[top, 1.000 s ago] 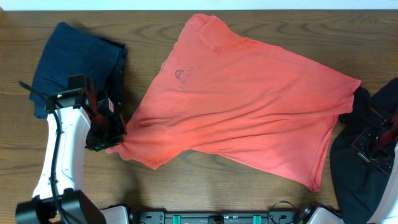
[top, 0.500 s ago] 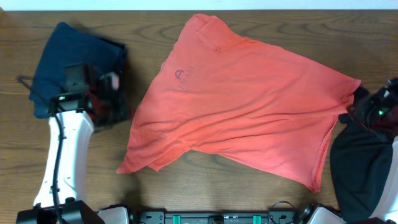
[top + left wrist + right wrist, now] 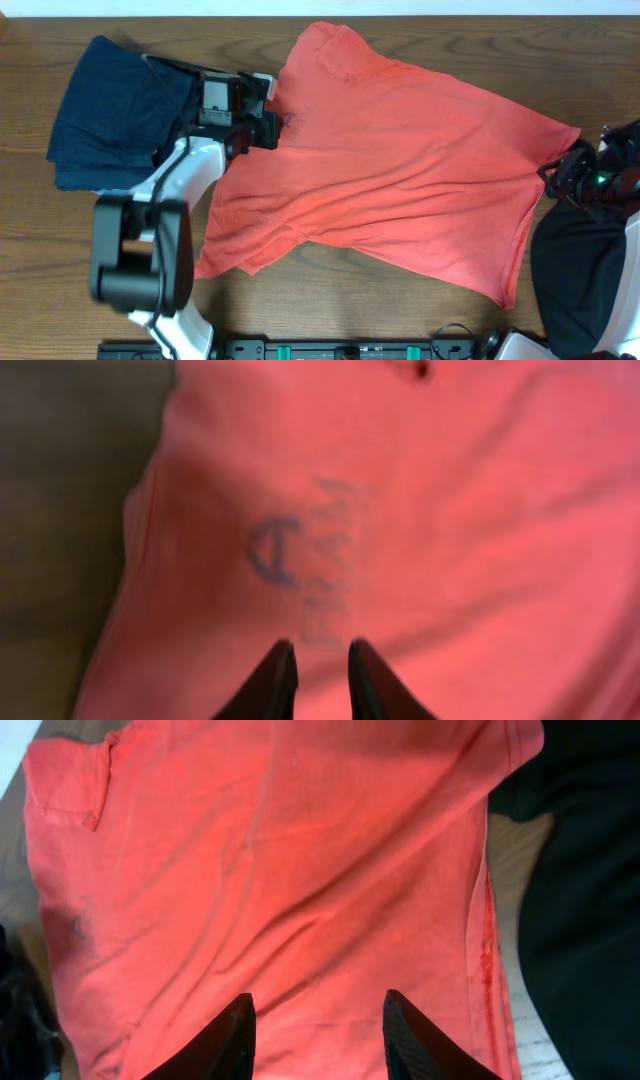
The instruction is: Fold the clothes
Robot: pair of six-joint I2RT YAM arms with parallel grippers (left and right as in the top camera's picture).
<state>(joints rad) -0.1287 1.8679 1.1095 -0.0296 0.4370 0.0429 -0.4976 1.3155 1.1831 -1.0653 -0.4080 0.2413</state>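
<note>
Hovering left gripper (image 3: 320,668) over T-shirt (image 3: 400,170)

Robot lab workstation — wood-grain table (image 3: 40,260), white jointed arm (image 3: 185,172) over it

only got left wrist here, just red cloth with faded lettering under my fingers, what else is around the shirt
Observer: A navy garment lies bunched just left of the coral T-shirt, with a gap between them.
Operator: where's the other arm
Observer: The right gripper hangs open over the T-shirt's right side, holding nothing.
Operator: anything over there
Observer: A black garment lies beside the T-shirt's right hem.
</note>
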